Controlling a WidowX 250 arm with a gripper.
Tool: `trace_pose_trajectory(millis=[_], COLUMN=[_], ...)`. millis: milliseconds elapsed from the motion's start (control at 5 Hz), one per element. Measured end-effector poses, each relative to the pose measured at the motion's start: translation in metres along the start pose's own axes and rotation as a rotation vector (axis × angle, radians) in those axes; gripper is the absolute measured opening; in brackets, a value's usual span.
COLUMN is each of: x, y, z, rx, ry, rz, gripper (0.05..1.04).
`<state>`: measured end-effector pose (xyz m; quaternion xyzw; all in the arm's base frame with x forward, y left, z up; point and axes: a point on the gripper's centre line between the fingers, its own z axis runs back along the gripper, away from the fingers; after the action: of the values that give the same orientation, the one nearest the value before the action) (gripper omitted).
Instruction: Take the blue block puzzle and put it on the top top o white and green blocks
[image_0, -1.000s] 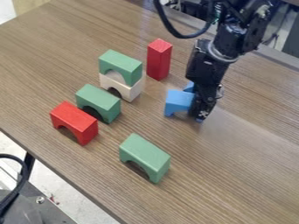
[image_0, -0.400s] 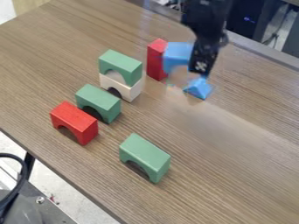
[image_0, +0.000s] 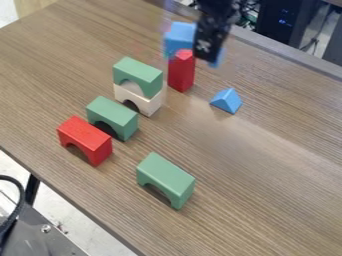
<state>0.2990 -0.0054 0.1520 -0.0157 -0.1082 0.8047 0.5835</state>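
Stage of the task: block in my grasp, placing still to be done. My pincer (image_0: 205, 52) is clamped on the blue block (image_0: 179, 37), which shows on both sides of it, at the upper middle of the camera view. The block appears raised off the table (image_0: 267, 175), in line of sight just in front of the top of the upright red block (image_0: 182, 70); whether it touches that block I cannot tell. The goal is the two-block stack, in which the green block (image_0: 137, 75) lies on the white block (image_0: 140, 100), its flat side uppermost and free to receive a load.

Done: the grasp and, as I judge it, the lift. Left: carriage to the stack, alignment over the green block, lowering, release and withdrawal. I therefore put the task at roughly its middle, with the exacting part ahead. The next move calls for a path high enough to clear the upright red block, which could be tipped by a low pass; a hard or off-centre set-down could shift the green block from its support.

Not required for this placement, in my reading: the small blue wedge (image_0: 227, 100), the red arch (image_0: 85, 141) and the two loose green arches (image_0: 112, 117) (image_0: 165, 180), all resting apart from the stack on the table
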Motion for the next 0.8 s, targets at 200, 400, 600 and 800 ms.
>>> trace_pose_trajectory(millis=[200,400,600,800], x=[0.018,0.026,0.033,0.043], y=[-0.002,-0.009,-0.015,-0.018], z=[-0.002,-0.004,-0.015,-0.021], rx=[0.024,0.002,-0.008,-0.016], ry=[-0.027,-0.020,-0.023,-0.022], rz=[-0.053,-0.096,-0.165,-0.202], gripper=[0.579,0.579,0.579,0.579])
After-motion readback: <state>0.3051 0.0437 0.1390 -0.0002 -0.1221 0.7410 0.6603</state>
